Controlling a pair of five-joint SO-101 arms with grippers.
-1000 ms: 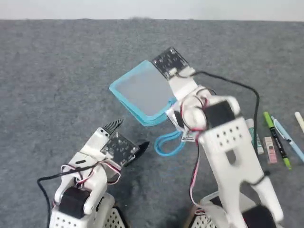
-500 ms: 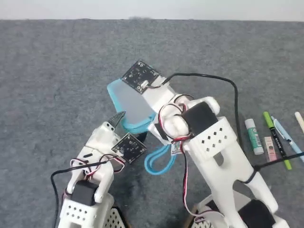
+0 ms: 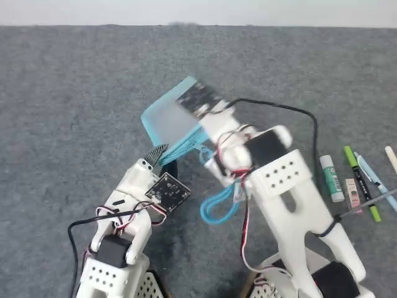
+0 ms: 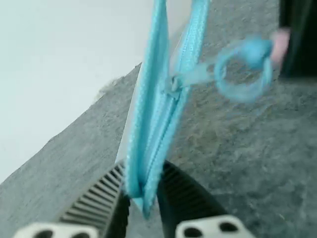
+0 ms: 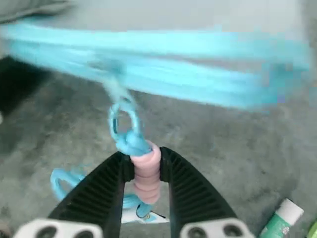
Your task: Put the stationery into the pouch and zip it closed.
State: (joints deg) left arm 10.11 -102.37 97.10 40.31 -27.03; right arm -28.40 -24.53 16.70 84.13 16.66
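While the blue pouch [image 3: 169, 119] stands tilted on its edge over the middle of the grey table [image 3: 68, 93], both arms grip it from the near side. Seen from the left wrist, the left gripper [image 4: 143, 168] is pinched on the pouch's end, its ribbed fingers [image 4: 99, 203] pressed to either side of the blue zip tape. From there the two tapes run together up to the slider [image 4: 173, 88], and beyond the slider they part. A short blue ring [image 4: 242, 69] hangs off the slider. In the right wrist view, the right gripper [image 5: 143, 153] is closed on a small pink bead [image 5: 146, 177] tied to that ring, just below the pouch's long zip edge. A loop of blue cord [image 3: 218, 208] trails from the bead and hangs in the air between the two arms. Whether the pouch's lower edge touches the table cannot be told. The stationery lies well apart from the pouch, at the table's right side beside the right arm [image 3: 282, 180]: a glue stick [image 3: 332, 178], a green pen [image 3: 361, 182], a pink eraser [image 3: 353, 194], a light blue pen [image 3: 377, 182] and a pale item [image 3: 391, 158] at the frame's edge. None of it is in the pouch.
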